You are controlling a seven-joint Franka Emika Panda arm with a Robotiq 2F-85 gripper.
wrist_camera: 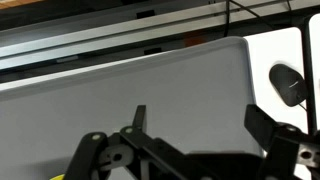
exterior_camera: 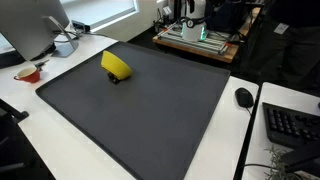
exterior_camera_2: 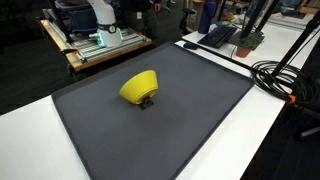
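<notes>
Inspecting the wrist view, I find the hand [wrist_camera: 195, 112] standing wide, its two fingers well apart with nothing between them. It hangs over a dark grey mat [wrist_camera: 120, 85]. A yellow bowl [exterior_camera: 116, 66] lies on that mat in both exterior views, near its middle. It is tilted, and a small dark object [exterior_camera_2: 147, 101] shows just under its lower edge. What that object is cannot be told. The hand is well away from the bowl.

Progress: judged as not begun. The bowl is ungripped and untouched, so approach and grip both remain.

A mouse [exterior_camera: 244, 97] and a keyboard [exterior_camera: 290, 125] sit on the white worktop [exterior_camera: 50, 135] beside the mat.

Markings: no brand, label or writing is legible on any item.
</notes>
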